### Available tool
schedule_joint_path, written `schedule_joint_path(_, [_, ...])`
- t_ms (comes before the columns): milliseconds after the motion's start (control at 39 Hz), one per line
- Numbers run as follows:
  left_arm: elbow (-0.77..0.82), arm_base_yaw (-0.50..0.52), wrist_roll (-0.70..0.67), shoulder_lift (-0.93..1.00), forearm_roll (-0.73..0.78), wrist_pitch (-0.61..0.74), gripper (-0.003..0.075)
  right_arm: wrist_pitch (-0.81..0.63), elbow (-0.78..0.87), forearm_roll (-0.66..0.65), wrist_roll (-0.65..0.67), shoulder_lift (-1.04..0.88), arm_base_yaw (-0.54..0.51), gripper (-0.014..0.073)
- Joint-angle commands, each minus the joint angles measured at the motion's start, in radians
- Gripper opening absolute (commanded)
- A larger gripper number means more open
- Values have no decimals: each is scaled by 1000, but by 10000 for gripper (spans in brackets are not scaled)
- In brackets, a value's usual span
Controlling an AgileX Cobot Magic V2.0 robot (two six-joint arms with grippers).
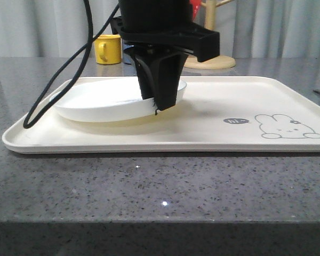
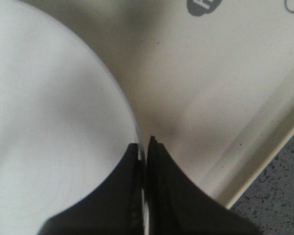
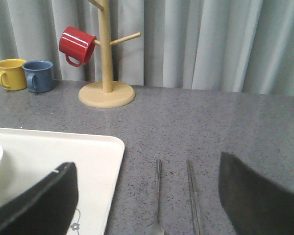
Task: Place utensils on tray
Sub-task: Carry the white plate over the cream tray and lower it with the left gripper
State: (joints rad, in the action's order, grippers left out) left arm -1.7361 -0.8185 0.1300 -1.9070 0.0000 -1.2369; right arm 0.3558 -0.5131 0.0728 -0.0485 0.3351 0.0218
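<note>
front view: left gripper (image 1: 159, 104) has its fingers pinched on the near-right rim of the plate (image 1: 104, 101), which sits left on the tray (image 1: 213, 114); right half is free. Yellow mug (image 1: 108, 49) behind.
left wrist view: fingers (image 2: 164, 196) clamped tight over the plate edge, tray rim close by.
right wrist view: right gripper (image 3: 147, 196) spread wide, holding nothing; spoon (image 3: 157, 196) and another utensil lie on the grey worktop (image 3: 210, 127) just beside the tray. Mug tree (image 3: 106, 54) and curtain behind.

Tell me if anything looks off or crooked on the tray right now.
The white plate sits tilted on the tray: the left gripper is shut on its rim, lifting that edge. Nothing looks spilled or damaged.
</note>
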Motion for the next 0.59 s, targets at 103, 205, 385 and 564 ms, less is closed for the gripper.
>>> schedule_joint_path(103, [-29, -10, -11, 35, -46, 0, -18, -75, -37, 3, -5, 16, 0, 610])
schedule_joint_path(205, [-29, -10, -11, 35, -72, 28, -18, -75, -37, 3, -5, 16, 0, 610])
schedule_joint_path(385, [-29, -10, -11, 35, -74, 28, -15, -75, -37, 3, -5, 16, 0, 610])
schedule_joint_path(564, [-29, -10, -11, 35, -78, 36, 92, -75, -37, 3, -5, 16, 0, 610])
